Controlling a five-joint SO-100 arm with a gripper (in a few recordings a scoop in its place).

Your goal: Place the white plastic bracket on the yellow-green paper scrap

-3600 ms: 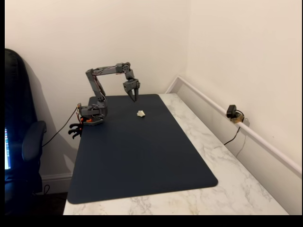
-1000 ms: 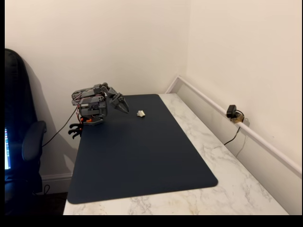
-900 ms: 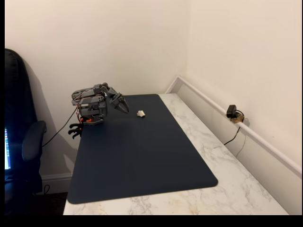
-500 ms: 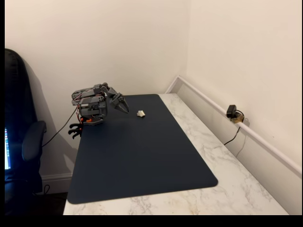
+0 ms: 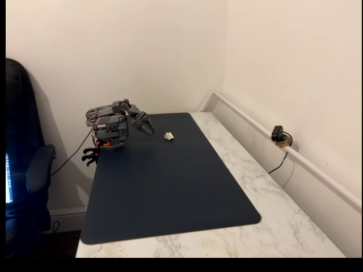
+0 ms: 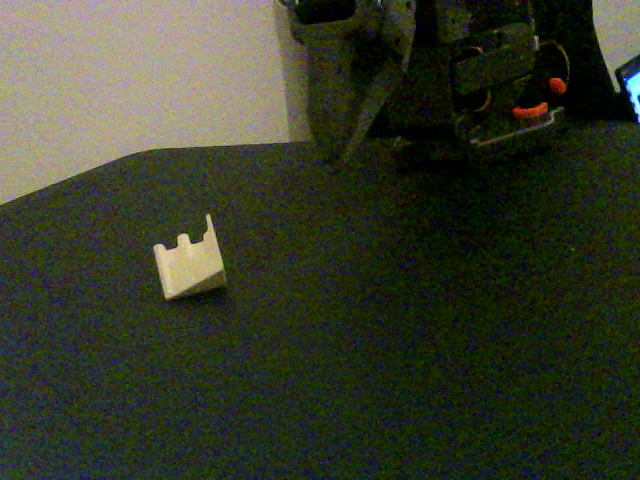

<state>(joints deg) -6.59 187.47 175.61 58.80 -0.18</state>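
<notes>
Your white plastic bracket (image 5: 169, 135) (image 6: 190, 265) is sitting loose on the dark mat (image 5: 164, 181) (image 6: 400, 350), up near the far end, with its notched edge pointing up. I can't make out any yellow-green paper around it at this size. The gripper (image 5: 147, 127) (image 6: 345, 135) is well off to the bracket's left in a fixed view, arm folded low over its base, tip angled down at the mat and holding nothing. The fingers look pressed together, but honestly I can't tell for sure. Marble table (image 5: 255, 187) runs under the mat.
</notes>
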